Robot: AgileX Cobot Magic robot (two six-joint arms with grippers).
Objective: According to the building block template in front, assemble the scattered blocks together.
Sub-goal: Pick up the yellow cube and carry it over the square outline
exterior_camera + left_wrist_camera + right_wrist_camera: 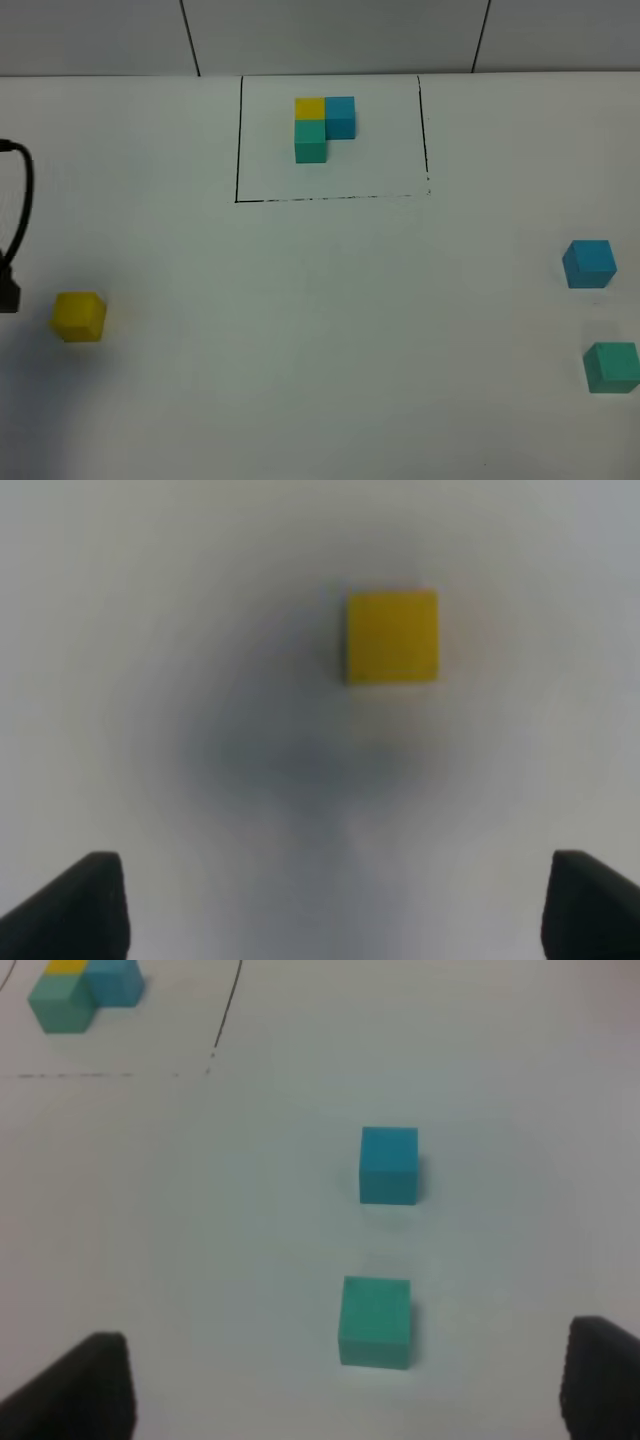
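The building block template (pixel 322 128) is sitting at the far middle of the white surface (pixel 330 330), inside a thin black-lined rectangle (pixel 238 140). Its yellow and blue pieces are standing side by side and touching. Its teal-green piece is pressing against the near side of the yellow one, making an L.

The three scattered blocks are lying well apart from the template, unassembled. The loose yellow cube (pixel 79 316) is resting alone near the left edge of the surface, close to a black cable (pixel 25 200) curving in from that side. The loose blue cube (pixel 589 264) and the loose teal-green cube (pixel 612 366) are sitting near the right edge, near each other but not touching, with the blue one farther back.

The left fingers (pixel 80 910) are standing spread wide and gripping nothing. The loose yellow cube is lying on the surface ahead of them, clear of both tips. The right fingers (pixel 85 1385) are likewise spread and holding nothing. The loose teal-green cube is lying just ahead of the gap between them, with the loose blue cube beyond it.
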